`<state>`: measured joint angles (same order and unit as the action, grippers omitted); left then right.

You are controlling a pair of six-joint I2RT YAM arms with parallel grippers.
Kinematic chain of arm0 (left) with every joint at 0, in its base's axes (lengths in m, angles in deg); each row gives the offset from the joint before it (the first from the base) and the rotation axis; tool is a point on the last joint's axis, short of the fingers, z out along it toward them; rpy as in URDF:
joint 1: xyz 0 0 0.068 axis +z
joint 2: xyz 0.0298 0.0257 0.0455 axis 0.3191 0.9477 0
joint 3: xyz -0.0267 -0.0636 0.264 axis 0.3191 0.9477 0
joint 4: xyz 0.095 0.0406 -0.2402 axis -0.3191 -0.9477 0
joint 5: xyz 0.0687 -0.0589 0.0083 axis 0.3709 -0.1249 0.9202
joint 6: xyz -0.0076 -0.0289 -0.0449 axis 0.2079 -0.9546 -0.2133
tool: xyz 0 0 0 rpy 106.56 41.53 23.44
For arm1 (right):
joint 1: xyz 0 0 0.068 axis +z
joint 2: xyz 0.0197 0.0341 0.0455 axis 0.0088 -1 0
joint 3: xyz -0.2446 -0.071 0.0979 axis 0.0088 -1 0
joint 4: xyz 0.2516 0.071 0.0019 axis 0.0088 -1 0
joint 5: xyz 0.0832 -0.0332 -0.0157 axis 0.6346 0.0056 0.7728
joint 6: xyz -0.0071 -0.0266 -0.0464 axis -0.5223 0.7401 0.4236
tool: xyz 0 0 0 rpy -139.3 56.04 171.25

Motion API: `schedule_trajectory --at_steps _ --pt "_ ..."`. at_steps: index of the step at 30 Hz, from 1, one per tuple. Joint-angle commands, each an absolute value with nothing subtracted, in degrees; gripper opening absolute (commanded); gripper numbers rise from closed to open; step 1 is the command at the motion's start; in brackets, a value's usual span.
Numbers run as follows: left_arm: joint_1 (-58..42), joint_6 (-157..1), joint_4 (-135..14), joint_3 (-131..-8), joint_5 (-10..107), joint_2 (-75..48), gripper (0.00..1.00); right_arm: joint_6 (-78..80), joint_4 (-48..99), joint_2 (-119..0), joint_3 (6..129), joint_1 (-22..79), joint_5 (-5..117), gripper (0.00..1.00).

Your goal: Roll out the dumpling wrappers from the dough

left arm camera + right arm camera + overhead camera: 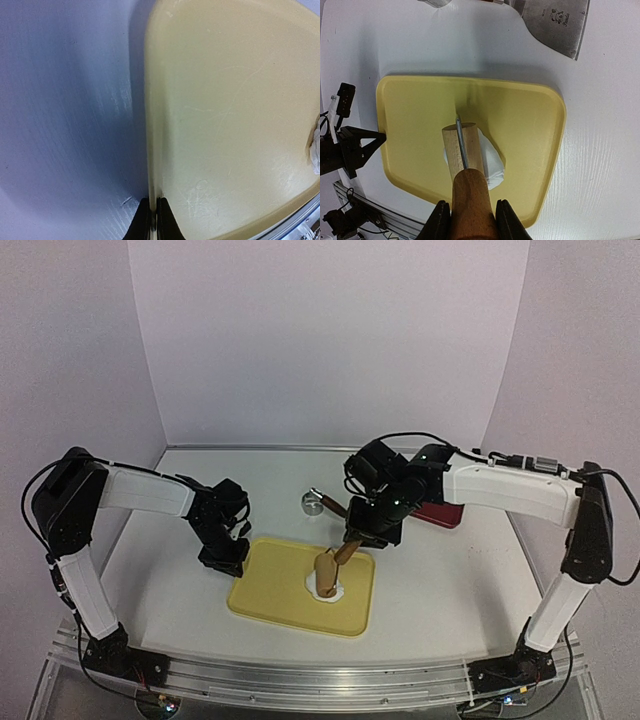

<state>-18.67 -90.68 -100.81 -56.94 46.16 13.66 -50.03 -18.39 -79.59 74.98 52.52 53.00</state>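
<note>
On the tabletop (450, 570), the yellow tray (270, 590) is lying between the arms. The left gripper (153, 220) is pinching shut on the tray's left rim. The right gripper (472, 220) is clamping the handle of the rolling pin (465, 150). The pin is pointing straight ahead of it and pressing on the dough (492, 162), a flattish white patch sitting near the tray's middle, under the pin's head.

Top cam overhead-rear; wrist cams close, share tray (268, 585).

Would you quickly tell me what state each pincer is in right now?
Left pincer: shut, at the rim of the yellow plastic tray; grip unclear.
Right pincer: closed on the handle of the wooden rolling pin.
</note>
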Motion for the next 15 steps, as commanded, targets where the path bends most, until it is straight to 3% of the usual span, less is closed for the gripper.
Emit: schedule_trajectory --at_steps 1,15 --pt "-18.67 -88.15 -101.11 -55.60 49.95 15.07 0.00 -46.98 -30.15 -90.08 69.81 53.84 50.60 0.00" --pt "-18.57 -89.34 -100.58 -54.88 49.42 15.27 0.00 -44.29 -30.58 -96.77 70.72 55.31 50.77 0.00"
